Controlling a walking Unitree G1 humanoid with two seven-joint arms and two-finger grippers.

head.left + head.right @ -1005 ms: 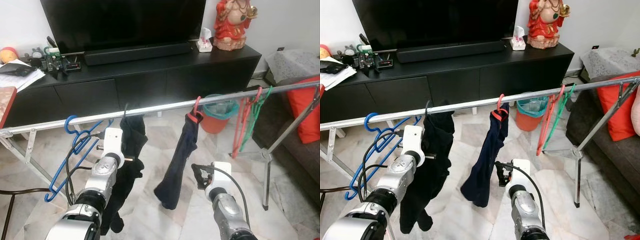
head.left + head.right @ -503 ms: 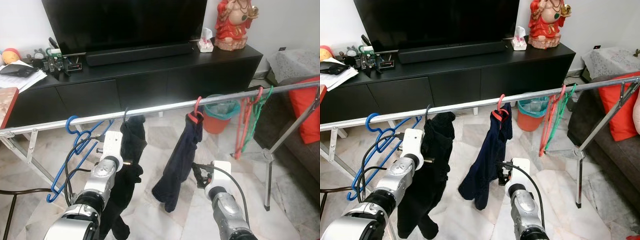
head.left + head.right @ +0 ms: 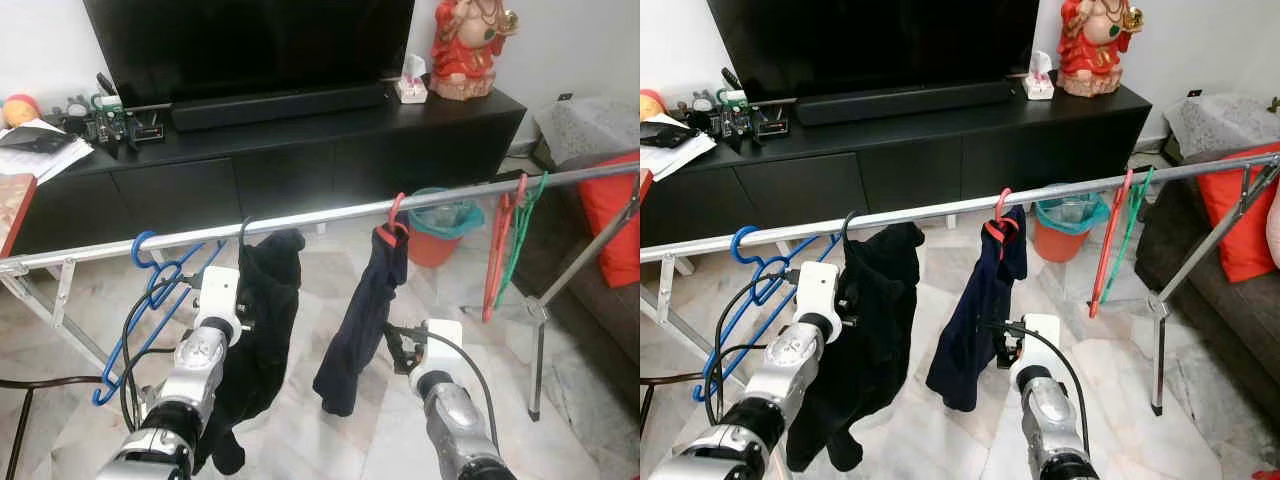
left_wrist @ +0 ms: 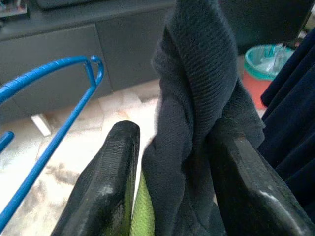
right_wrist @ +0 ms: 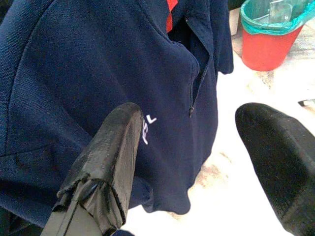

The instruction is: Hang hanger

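Below the long silver rail (image 3: 330,213), your left gripper (image 4: 172,162) is open around the black garment (image 3: 262,330) (right gripper (image 5: 197,162) gapes empty); pulling could unhook its hanger.

I see the black garment (image 3: 262,330) bunched higher now under the rail (image 3: 300,219) — its top sits further right in frame, with my left gripper (image 4: 170,162) open around it.
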